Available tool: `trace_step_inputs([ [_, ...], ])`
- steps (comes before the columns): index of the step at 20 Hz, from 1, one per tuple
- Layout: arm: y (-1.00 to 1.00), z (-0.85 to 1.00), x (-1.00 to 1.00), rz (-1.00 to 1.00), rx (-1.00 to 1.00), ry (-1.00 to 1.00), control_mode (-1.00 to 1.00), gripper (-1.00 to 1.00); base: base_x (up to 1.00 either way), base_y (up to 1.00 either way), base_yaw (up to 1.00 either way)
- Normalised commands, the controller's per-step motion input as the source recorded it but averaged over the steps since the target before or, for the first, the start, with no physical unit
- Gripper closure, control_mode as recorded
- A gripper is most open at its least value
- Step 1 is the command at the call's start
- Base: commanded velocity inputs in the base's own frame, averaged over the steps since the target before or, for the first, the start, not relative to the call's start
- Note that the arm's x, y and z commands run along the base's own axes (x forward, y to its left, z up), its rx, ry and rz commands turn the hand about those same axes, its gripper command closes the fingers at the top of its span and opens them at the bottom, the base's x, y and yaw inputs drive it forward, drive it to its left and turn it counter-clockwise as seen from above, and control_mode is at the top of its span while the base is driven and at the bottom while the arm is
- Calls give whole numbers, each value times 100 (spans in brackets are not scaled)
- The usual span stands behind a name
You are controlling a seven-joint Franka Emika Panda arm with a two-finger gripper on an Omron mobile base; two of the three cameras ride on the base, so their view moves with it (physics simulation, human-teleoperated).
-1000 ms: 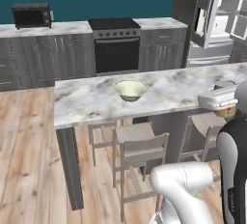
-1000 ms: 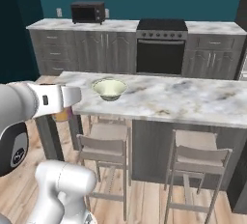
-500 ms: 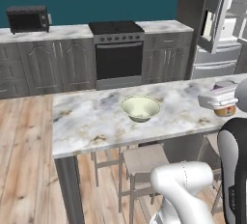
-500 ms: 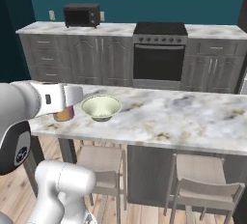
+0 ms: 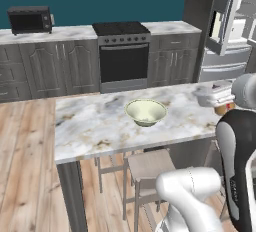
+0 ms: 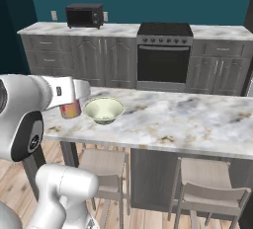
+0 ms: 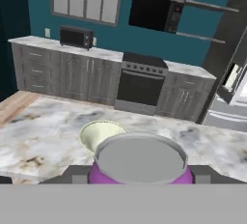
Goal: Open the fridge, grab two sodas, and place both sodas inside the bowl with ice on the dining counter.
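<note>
My gripper (image 5: pixel 216 97) is shut on a purple soda can with an orange lower band (image 5: pixel 223 109), held upright just above the left part of the dining counter (image 5: pixel 95 126). The can's orange band (image 6: pixel 70 110) hangs just left of the pale bowl (image 6: pixel 104 109). From the hand, the can's grey top (image 7: pixel 140 156) sits between my fingers, and the bowl (image 7: pixel 99 133) lies just beyond it on the marble (image 7: pixel 34 136). The bowl (image 5: pixel 145 112) sits mid-counter, apart from the can. The fridge (image 5: pixel 227 21) stands at the far right with a door open.
Stools (image 5: pixel 150 168) (image 6: pixel 202 193) stand tucked under the counter. Beyond a strip of wood floor (image 5: pixel 25 126) run dark grey cabinets with an oven range (image 5: pixel 122 56) and a microwave (image 5: pixel 30 20).
The whole picture has shifted: the base has driven closer to the dining counter. The bowl now appears larger and nearer. The can stays in my grip.
</note>
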Motion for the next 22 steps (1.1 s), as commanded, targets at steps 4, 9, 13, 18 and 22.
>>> trace_step_inputs([
  [4, 4, -40, 100, 22, -7, 25, -100, 100, 0, 0, 0],
  [9, 12, -54, 100, 30, -1, 15, -100, 100, 0, 0, 0],
  [13, 21, -59, 99, 30, 0, 11, -100, 100, 0, 0, 0],
  [18, 25, -59, 90, 27, -4, 14, -100, 100, 0, 0, 0],
  [22, 6, -42, 73, 23, -13, 22, -100, 100, 0, 0, 0],
])
